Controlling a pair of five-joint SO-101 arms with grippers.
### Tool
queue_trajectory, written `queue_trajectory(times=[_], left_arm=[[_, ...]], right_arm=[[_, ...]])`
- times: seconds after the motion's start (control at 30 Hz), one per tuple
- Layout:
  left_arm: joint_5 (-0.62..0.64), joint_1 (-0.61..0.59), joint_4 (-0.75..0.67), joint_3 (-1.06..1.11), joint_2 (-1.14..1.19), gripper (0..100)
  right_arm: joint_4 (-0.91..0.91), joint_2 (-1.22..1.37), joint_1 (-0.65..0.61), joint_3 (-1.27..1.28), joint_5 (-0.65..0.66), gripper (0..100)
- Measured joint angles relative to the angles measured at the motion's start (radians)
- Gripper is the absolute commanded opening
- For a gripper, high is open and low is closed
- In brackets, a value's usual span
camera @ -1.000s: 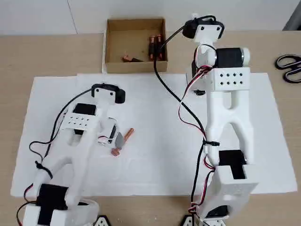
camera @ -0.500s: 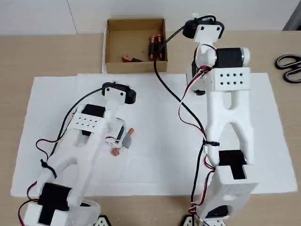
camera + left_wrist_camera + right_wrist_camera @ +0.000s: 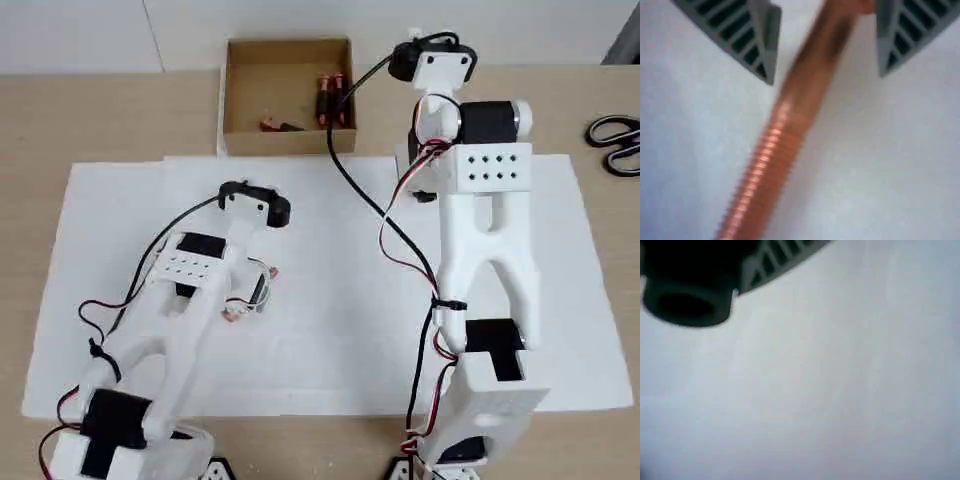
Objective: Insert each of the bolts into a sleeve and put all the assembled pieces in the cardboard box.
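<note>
So, the tan wooden worktop (image 3: 120,110) carries a big white paper sheet (image 3: 330,330), and both white arms are over it. The right arm (image 3: 487,230) stretches toward the sheet's far edge, near the open brown cardboard box (image 3: 290,143), which sits on bare worktop just past the sheet. Black-handled scissors (image 3: 615,143) lie off by the right edge. The left claw (image 3: 825,72) hangs low over the paper, grey ribbed fingers (image 3: 740,35) spread, and a copper threaded bolt (image 3: 790,130) lies flat between them, with a gap showing on one side. A few copper-and-black pieces (image 3: 331,98) lie in the box. The right claw (image 3: 735,287): can't tell its state, there's just a dark round thing (image 3: 687,305) beside it, maybe a sleeve.
</note>
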Motion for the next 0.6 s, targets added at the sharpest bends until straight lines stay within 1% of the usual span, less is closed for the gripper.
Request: queue_trajectory(times=[0.17, 0.47, 0.6], left_arm=[[0.0, 0.0, 0.0, 0.0, 0.0, 12], [0.0, 0.003, 0.0, 0.0, 0.0, 1], [-0.002, 0.003, 0.0, 0.0, 0.0, 1]], right_arm=[[0.0, 0.0, 0.0, 0.0, 0.0, 5.3], [0.0, 0.0, 0.0, 0.0, 0.0, 5.3], [0.0, 0.0, 0.0, 0.0, 0.0, 5.3]])
